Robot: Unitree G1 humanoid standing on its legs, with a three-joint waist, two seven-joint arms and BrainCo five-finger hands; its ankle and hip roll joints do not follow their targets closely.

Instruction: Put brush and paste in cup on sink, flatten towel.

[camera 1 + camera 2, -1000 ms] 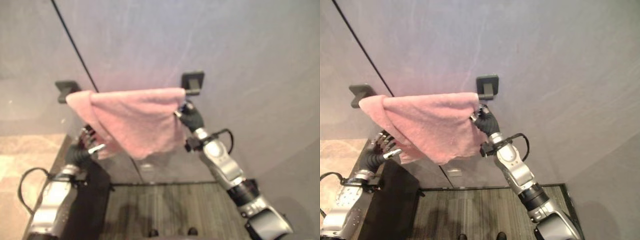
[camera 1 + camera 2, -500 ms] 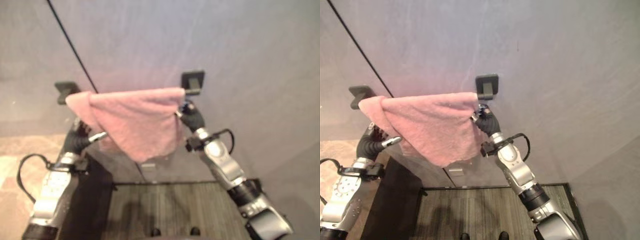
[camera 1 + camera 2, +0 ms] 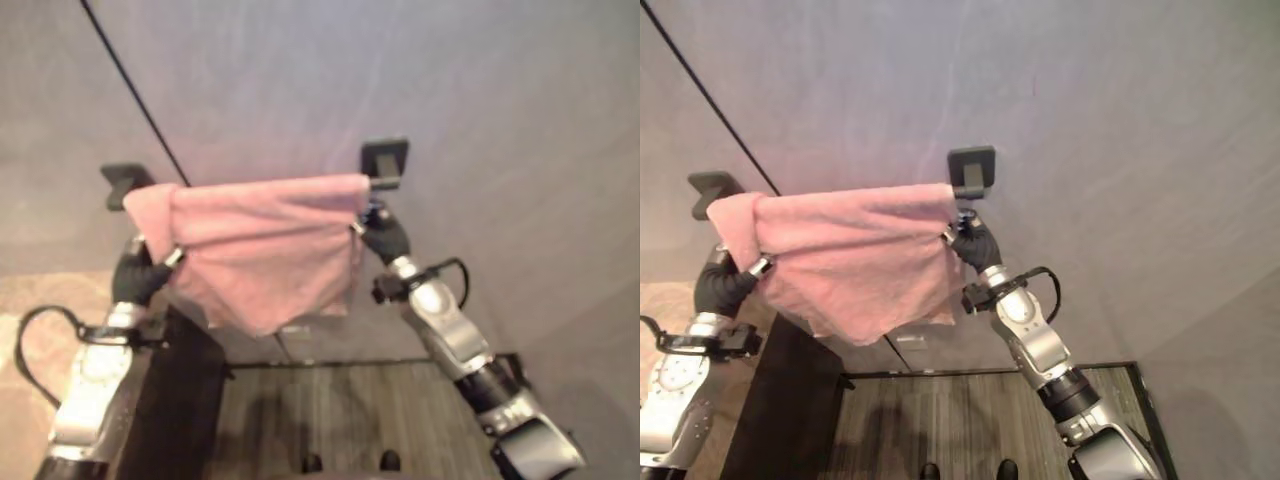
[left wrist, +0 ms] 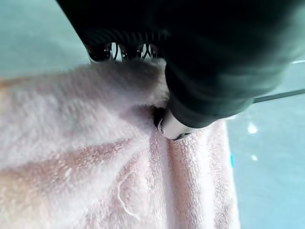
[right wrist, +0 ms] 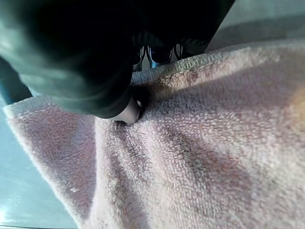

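A pink towel [image 3: 265, 240] hangs over a rail between two black wall brackets [image 3: 386, 160] [image 3: 125, 182], bunched and folded toward its left end. My left hand [image 3: 135, 275] is at the towel's left side; in the left wrist view its thumb [image 4: 174, 126] presses into the cloth [image 4: 95, 167] with the fingers behind the fold, pinching it. My right hand [image 3: 975, 243] holds the towel's top right corner just below the right bracket; the right wrist view shows its thumb [image 5: 128, 112] pinching the hem [image 5: 200, 157].
The grey wall stands close behind the towel, crossed by a thin black seam [image 3: 130, 85]. A dark counter edge [image 3: 185, 400] runs below my left arm. A striped floor mat [image 3: 330, 410] lies below, next to the beige-topped counter [image 3: 30, 300].
My left hand rose from below the towel to its left side and took hold of the cloth, drawing the hanging part up and left. The right hand stayed on its corner.
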